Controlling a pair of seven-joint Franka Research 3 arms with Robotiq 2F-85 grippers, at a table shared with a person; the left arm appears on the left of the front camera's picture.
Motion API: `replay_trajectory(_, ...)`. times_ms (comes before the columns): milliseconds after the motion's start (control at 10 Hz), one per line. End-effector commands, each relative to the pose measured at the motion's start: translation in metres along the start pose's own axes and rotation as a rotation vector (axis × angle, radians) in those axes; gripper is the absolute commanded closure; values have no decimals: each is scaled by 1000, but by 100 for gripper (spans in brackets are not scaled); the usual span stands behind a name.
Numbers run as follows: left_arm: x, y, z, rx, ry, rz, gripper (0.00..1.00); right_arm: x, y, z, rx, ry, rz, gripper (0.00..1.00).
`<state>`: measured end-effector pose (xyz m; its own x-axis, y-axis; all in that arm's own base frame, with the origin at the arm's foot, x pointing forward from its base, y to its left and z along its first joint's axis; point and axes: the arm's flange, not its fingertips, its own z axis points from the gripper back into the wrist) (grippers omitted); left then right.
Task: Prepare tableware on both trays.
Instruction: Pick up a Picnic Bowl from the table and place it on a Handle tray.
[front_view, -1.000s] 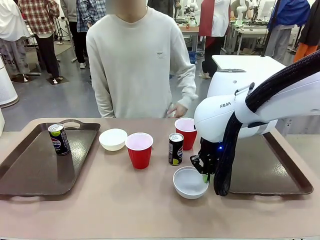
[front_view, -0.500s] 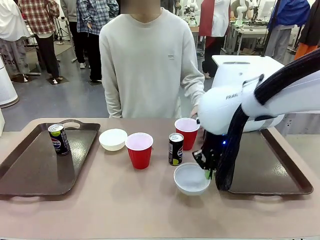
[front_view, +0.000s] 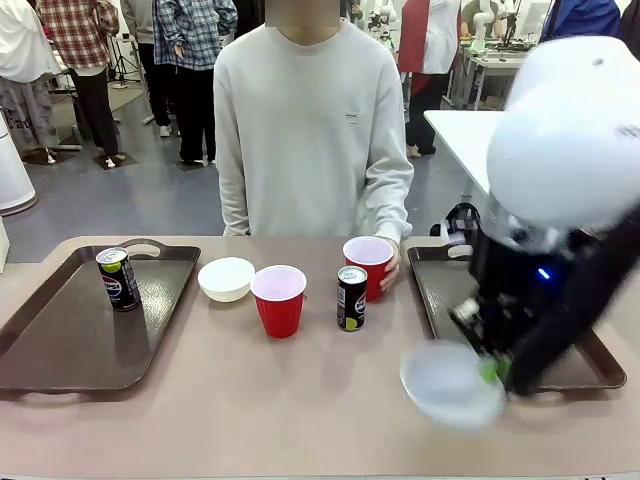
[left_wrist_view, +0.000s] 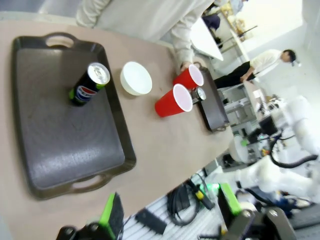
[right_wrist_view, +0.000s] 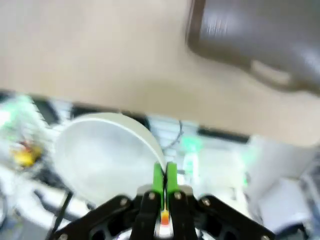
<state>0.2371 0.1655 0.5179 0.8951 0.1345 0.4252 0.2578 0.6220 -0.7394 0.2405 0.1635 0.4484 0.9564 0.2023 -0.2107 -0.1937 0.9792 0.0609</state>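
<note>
Worktop (front_view: 250, 400): left tray (front_view: 60, 350) at 9 o'clock, right tray (front_view: 445, 300) at 3 o'clock. The part of the right tray in view is bare.

Cups: near cup (front_view: 279, 300) at centre. Far cup (front_view: 368, 262) is toward 1 o'clock, with a person's hand (front_view: 391, 268) against it.

Bowls: the held bowl (front_view: 450, 385) hangs tilted and blurred, off the worktop at about 5 o'clock, just short of the right tray's near corner. The second bowl (front_view: 226, 278) sits at 11 o'clock, beside the left tray.

Cans: Pepsi can (front_view: 118, 279) stands upright on the left tray. The yellow-green can (front_view: 351, 298) stands between the two cups.

Right pincer (right_wrist_view: 164, 176): green pads pressed together on the held bowl's rim, one inside the wall and one outside. Left pincer (left_wrist_view: 169, 200): fingers wide apart, holding nothing, high and off to the side of the left tray.

Handling, judged:
- The bowl looks light, stiff and smooth-walled.
- A pinch at one point of the rim lets it swing or slip. Its tilt fits that.
- A thin wall is best taken deep over the lip and set down flat on the tray floor.
- Cups are light and tip easily, so grip across the upper wall.
- Cans are slim and top-heavy, so grip mid-body.
</note>
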Motion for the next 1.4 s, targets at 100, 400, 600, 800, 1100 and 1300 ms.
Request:
replay_trajectory(100,2,-2,1,7,0,8,0,-30,-26,-14,90,-45,-56,100)
replay_trajectory(400,2,-2,1,7,0,8,0,-24,-7,9,22,6,-11,100)
replay_trajectory(600,2,-2,1,7,0,8,0,-24,-7,9,22,6,-11,100)
replay_trajectory(800,2,-2,1,7,0,8,0,-24,-7,9,22,6,-11,100)
replay_trajectory(1100,2,-2,1,7,0,8,0,35,-10,42,-6,-90,-114,97)
replay_trajectory(1300,2,-2,1,7,0,8,0,79,-23,67,-14,-102,-164,97)
